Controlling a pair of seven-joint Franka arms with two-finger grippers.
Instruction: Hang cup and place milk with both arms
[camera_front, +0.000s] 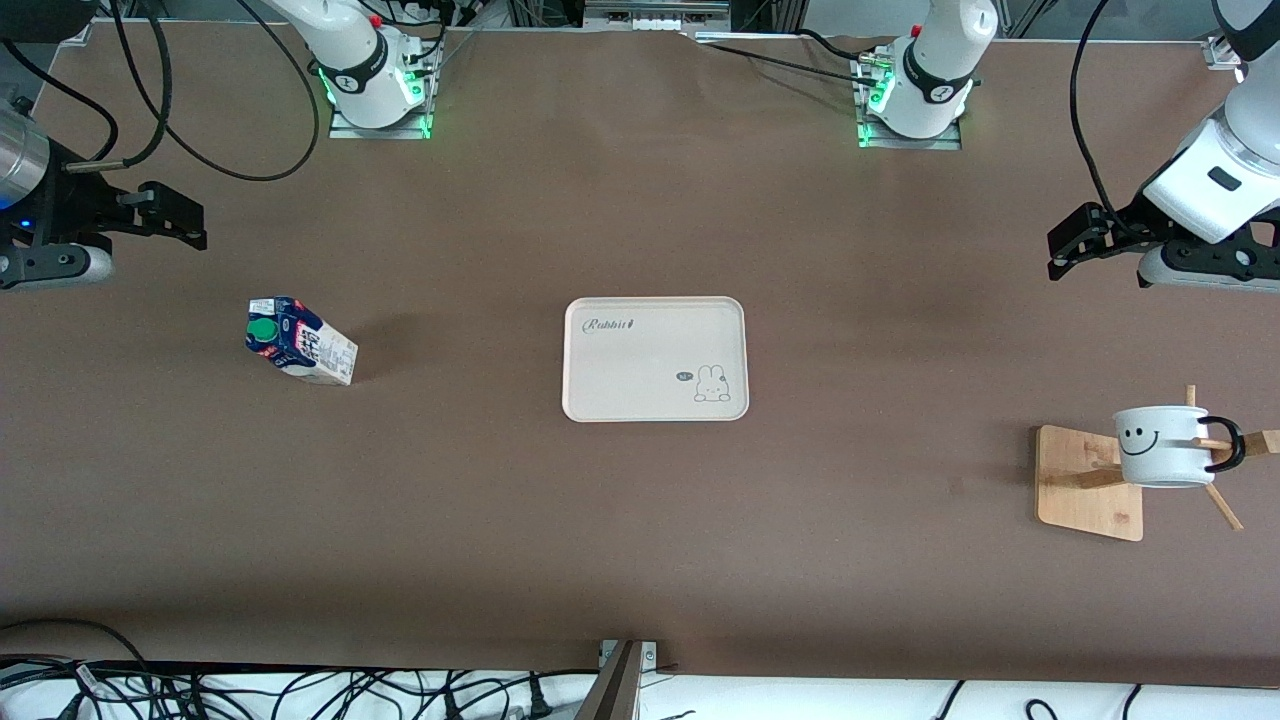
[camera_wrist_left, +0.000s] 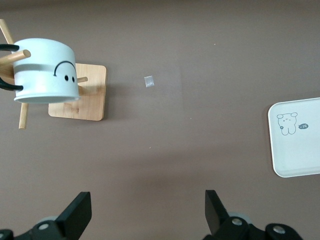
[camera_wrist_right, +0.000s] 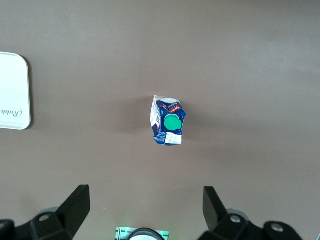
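The cup (camera_front: 1160, 446) hangs by its black handle on a peg of the wooden rack (camera_front: 1088, 484), mouth turned sideways, smiley face outward; its interior cannot be seen, and it sits at the left arm's end of the bench (camera_front: 640, 560). The milk (camera_front: 298, 340) stands upright on the bare bench toward the right arm's end, green cap closed, well apart from the tray (camera_front: 655, 358). The tray lies at the bench's centre, a rabbit print on its surface, nothing resting in it. The left claw (camera_front: 1072, 245) hovers released, fingers spread, over bare bench at the left arm's end, nothing between them. The right claw (camera_front: 180, 218) hovers likewise released over bare bench at the right arm's end, holding nothing. A small scrap (camera_wrist_left: 149, 81) lies on the bench near the rack.
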